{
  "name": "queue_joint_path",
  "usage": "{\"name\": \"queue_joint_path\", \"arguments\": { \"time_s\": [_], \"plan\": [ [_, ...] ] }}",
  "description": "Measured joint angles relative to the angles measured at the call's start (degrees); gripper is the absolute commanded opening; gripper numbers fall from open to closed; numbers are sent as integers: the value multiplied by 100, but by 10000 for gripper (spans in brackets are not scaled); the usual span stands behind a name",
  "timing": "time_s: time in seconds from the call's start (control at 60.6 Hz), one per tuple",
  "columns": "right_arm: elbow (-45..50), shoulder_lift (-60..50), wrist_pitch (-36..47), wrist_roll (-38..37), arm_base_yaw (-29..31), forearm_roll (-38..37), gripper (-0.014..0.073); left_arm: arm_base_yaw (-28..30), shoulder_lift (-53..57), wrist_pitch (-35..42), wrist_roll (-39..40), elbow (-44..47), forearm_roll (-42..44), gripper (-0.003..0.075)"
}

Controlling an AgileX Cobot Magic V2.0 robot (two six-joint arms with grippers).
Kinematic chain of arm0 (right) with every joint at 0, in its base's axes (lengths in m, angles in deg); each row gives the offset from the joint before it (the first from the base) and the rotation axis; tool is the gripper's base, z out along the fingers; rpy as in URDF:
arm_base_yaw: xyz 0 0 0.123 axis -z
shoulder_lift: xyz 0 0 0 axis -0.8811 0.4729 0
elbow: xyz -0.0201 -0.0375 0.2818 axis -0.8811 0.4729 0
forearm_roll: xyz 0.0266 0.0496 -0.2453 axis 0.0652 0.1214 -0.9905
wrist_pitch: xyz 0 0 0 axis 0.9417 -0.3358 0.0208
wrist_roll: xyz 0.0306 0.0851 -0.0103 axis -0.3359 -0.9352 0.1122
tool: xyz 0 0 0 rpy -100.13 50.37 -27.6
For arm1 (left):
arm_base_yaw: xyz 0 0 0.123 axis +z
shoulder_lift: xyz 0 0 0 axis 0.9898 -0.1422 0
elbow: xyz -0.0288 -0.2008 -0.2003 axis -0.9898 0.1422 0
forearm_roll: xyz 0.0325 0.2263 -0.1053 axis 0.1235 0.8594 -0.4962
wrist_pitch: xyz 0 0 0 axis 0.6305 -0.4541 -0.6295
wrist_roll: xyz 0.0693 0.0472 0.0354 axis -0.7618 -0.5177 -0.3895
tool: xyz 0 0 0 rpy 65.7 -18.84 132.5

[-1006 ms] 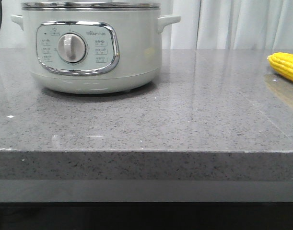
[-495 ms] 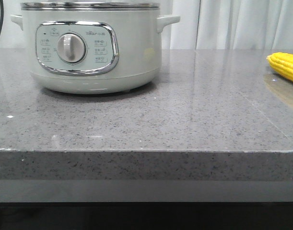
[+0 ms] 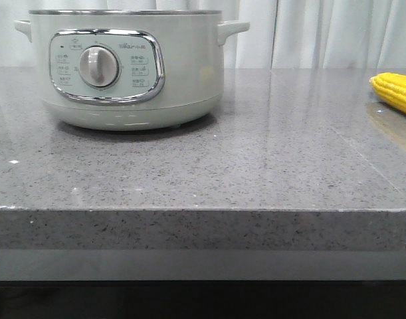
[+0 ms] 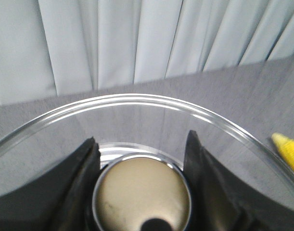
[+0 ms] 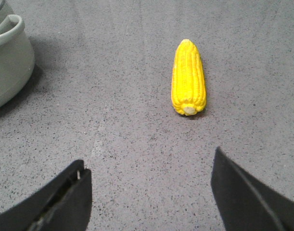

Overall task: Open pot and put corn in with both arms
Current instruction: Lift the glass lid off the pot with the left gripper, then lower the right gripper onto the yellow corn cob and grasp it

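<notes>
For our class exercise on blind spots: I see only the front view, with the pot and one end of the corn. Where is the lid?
Observer: The left gripper is closed on the knob of the glass lid.
Operator: Is the right gripper on the corn?
Observer: No. The right gripper is open above the table, not touching the corn.
Operator: How does the corn lie?
Observer: Flat on the table, its cut end towards the gripper, well apart from the pot.
</notes>
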Motion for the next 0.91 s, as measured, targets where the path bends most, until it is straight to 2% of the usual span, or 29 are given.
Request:
{"name": "queue_joint_path", "arguments": {
  "time_s": [0.165, 0.297, 0.907],
  "plan": [
    [0, 0, 10, 0, 0, 0, 531, 0, 696, -491, 0, 6, 168, 220],
    [0, 0, 9, 0, 0, 0, 531, 0, 1308, -574, -51, 460, 268, 220],
    [0, 0, 9, 0, 0, 0, 531, 0, 5022, -634, -100, 4201, 252, 220]
  ]
}}
